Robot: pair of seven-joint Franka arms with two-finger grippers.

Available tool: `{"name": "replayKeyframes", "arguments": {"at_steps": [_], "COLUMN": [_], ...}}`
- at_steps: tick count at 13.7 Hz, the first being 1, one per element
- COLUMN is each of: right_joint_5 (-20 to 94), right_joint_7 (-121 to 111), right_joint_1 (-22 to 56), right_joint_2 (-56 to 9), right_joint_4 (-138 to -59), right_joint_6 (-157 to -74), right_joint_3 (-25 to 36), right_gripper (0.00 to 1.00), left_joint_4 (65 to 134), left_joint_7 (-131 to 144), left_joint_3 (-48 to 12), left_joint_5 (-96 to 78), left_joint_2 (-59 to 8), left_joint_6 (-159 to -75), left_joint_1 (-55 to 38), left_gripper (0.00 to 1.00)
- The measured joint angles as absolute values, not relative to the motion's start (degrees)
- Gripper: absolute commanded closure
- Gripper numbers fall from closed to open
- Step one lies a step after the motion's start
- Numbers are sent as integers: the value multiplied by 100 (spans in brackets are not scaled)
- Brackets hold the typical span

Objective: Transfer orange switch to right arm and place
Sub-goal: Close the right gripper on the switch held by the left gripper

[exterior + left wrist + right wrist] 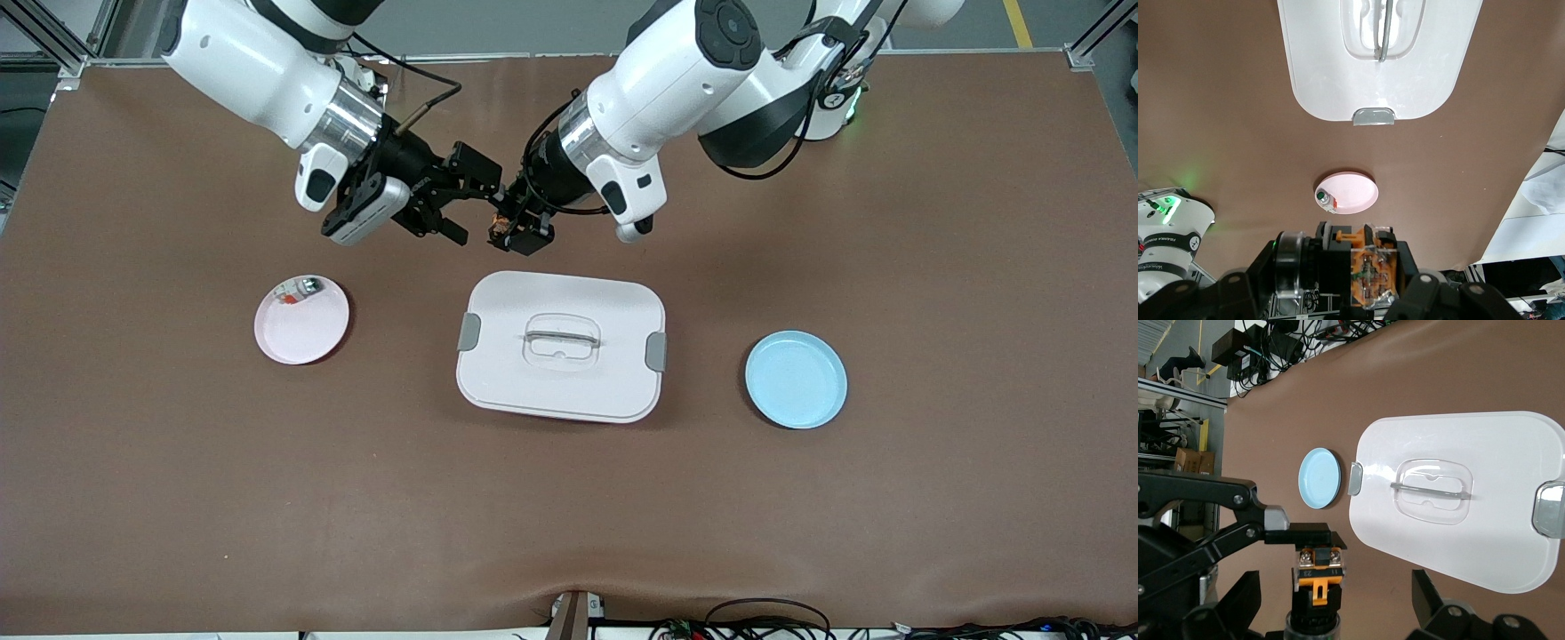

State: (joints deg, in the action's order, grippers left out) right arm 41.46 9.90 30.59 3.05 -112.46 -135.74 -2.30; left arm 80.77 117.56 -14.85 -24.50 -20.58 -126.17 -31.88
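Observation:
The orange switch (500, 222) is held in the air over bare table, between the lidded box and the robots' bases. My left gripper (520, 233) is shut on it. In the left wrist view the switch (1365, 267) sits clamped between the gripper's (1338, 277) pads. My right gripper (473, 203) is open, with its fingers wide apart on either side of the switch and clear of it. In the right wrist view the switch (1318, 577) shows its orange band and dark round end between my right gripper's (1335, 613) fingers, with the left gripper (1275, 523) holding it.
A white lidded box (562, 347) stands mid-table. A pink plate (307, 329) holding a small whitish part (298, 291) lies toward the right arm's end. A blue plate (796, 380) lies toward the left arm's end.

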Motion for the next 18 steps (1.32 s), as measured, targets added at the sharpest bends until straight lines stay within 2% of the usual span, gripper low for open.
{"name": "replayKeyframes", "arguments": {"at_steps": [4, 5, 7, 8, 10, 16, 18], "right_joint_5": [4148, 4148, 4148, 4148, 4189, 4230, 4230], "right_joint_7": [1029, 1054, 1066, 1070, 1126, 1615, 1616], "right_joint_1": [3083, 3087, 3096, 3100, 3112, 3129, 3129], "right_joint_2": [261, 258, 257, 258, 260, 264, 265], "right_joint_4": [-11246, -11246, -11245, -11245, -11206, -11134, -11134], "right_joint_6": [-13573, -13567, -13559, -13553, -13519, -13445, -13442], "right_joint_3": [-230, -230, -230, -230, -231, -218, -218], "right_gripper": [0, 10, 40, 56, 100, 100, 100], "left_joint_4": [8077, 8077, 8076, 8073, 8076, 8074, 8074], "left_joint_7": [11756, 11756, 11756, 11756, 11756, 11756, 11756], "left_joint_3": [-1485, -1485, -1485, -1485, -1485, -1486, -1486], "left_joint_5": [-2450, -2450, -2450, -2450, -2449, -2447, -2447], "left_joint_2": [-2058, -2058, -2058, -2057, -2061, -2060, -2060], "left_joint_6": [-12618, -12622, -12633, -12637, -12638, -12648, -12648], "left_joint_1": [-3188, -3188, -3188, -3188, -3191, -3195, -3195], "left_gripper": [79, 79, 79, 79, 79, 79, 74]}}
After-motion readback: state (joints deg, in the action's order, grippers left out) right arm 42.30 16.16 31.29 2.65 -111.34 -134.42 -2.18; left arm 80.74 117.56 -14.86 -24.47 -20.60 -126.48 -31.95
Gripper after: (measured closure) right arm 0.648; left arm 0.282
